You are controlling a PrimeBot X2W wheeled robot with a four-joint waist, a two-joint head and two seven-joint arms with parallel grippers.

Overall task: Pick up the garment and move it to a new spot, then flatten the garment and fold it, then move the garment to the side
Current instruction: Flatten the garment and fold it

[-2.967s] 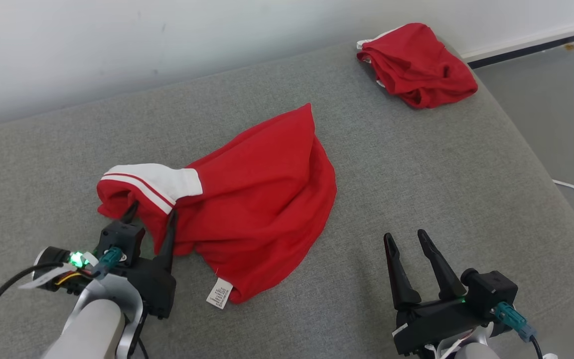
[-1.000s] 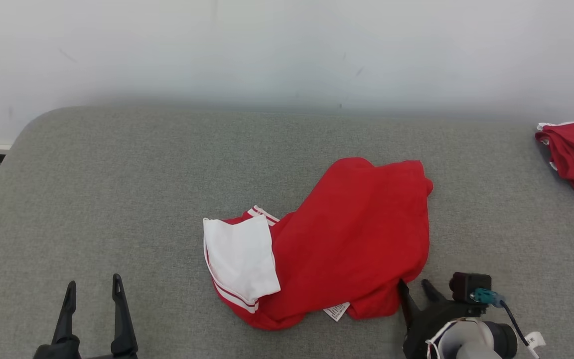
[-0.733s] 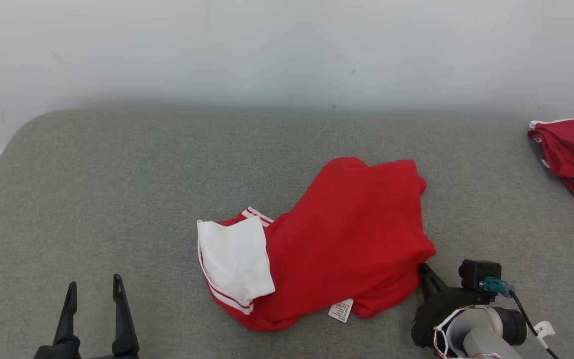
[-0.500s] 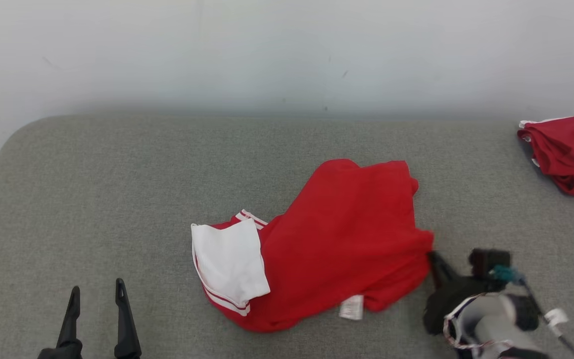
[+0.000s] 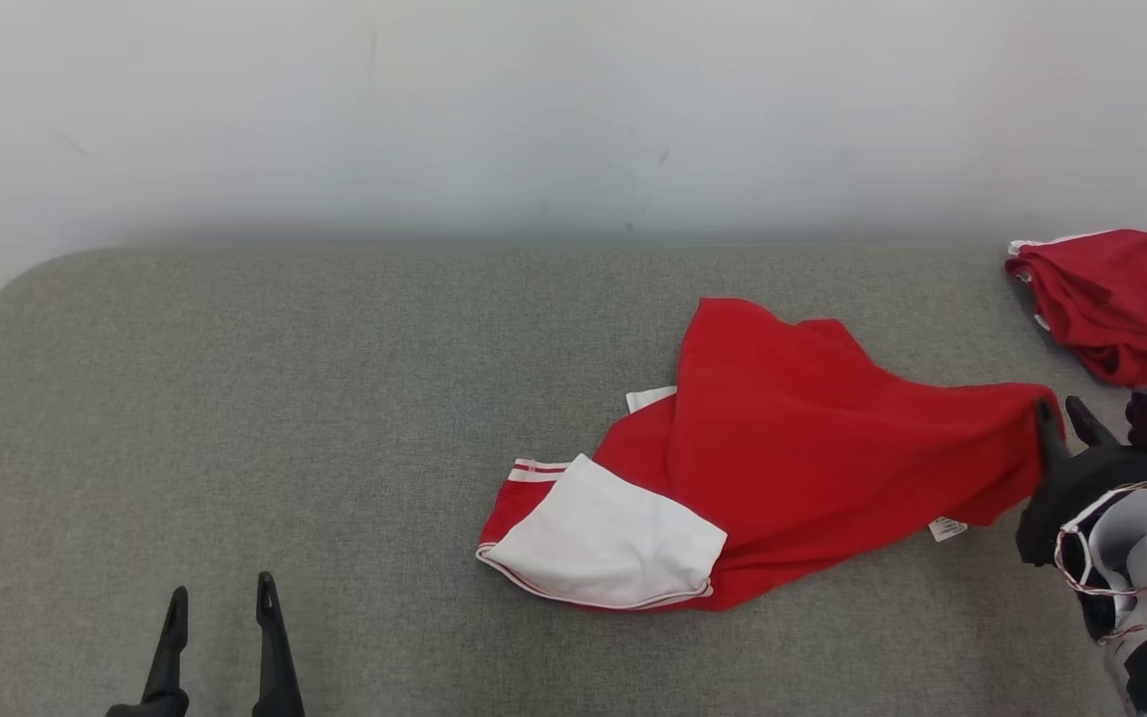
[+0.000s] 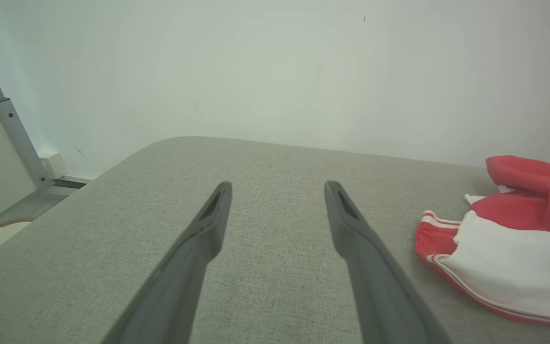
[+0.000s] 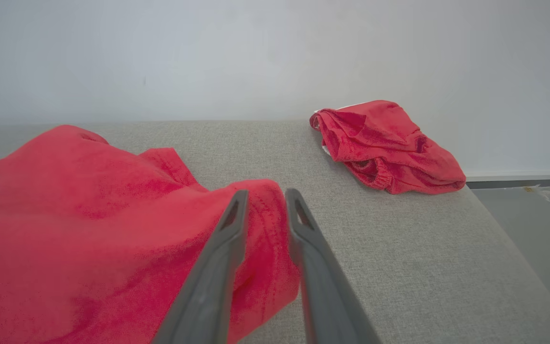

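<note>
A: Right gripper (image 5: pixel 1056 406) doing what?
B: Clamping garment (image 5: pixel 783 448) corner, holding it taut near bench (image 5: pixel 335 398) right edge, probably for flattening. Left gripper (image 5: pixel 220 588) is idling, fingers apart, at front edge, left side.

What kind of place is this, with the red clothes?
Probably an indoor room: a big grey padded cushion against a plain white wall, a red garment lying on it, a grey floor beside.
</note>
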